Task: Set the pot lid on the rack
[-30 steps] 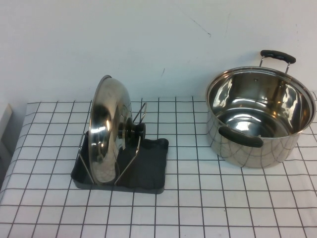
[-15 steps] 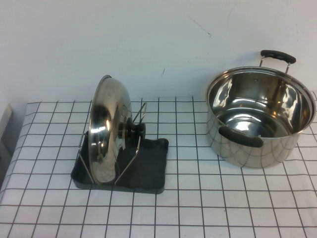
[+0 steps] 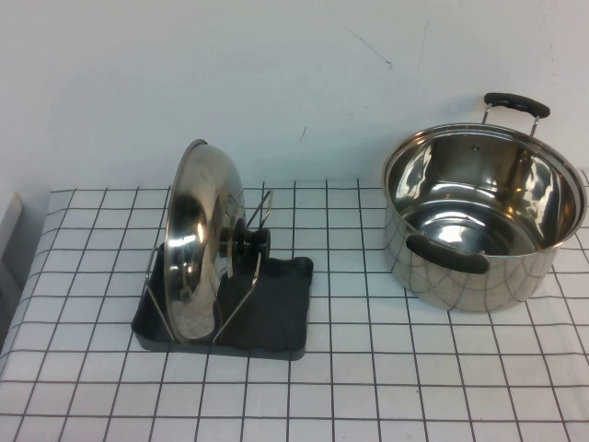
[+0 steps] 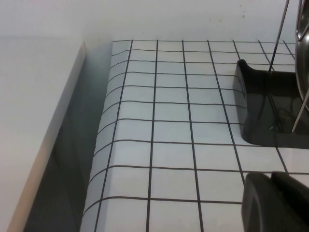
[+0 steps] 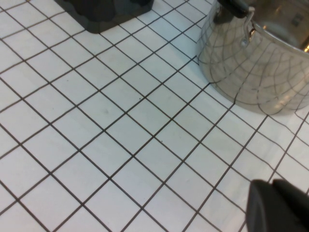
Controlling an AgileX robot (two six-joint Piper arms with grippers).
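Your pot lid (image 3: 198, 241) stands on edge in the rack (image 3: 276, 308), left of centre in the high view, its black knob (image 3: 248, 241) facing right and caught between the thin wire uprights (image 3: 241, 293), with its lower rim down in the dark grey tray base. The deep steel pot (image 3: 480, 216) sits well apart from it at the right of that view, open side up, one black handle toward you and one at the back. Both rest on the white checked tablecloth (image 3: 386, 378). Neither arm shows in the high view. Your left gripper (image 4: 276, 202) appears only as a dark shape at the lower right corner of the left wrist view, above bare cloth near the table's edge, with the corner of the rack's tray (image 4: 263, 108) and a sliver of the lid's rim at the right edge of the frame; it touches nothing visible. Your right gripper (image 5: 279, 207) is likewise a dark shape at the lower right corner of the right wrist view, over bare cloth, with the pot's wall (image 5: 256, 67) at upper right and the tray's corner (image 5: 104, 12) at the top. Both grippers are fully shut, and nothing is seen held in either.
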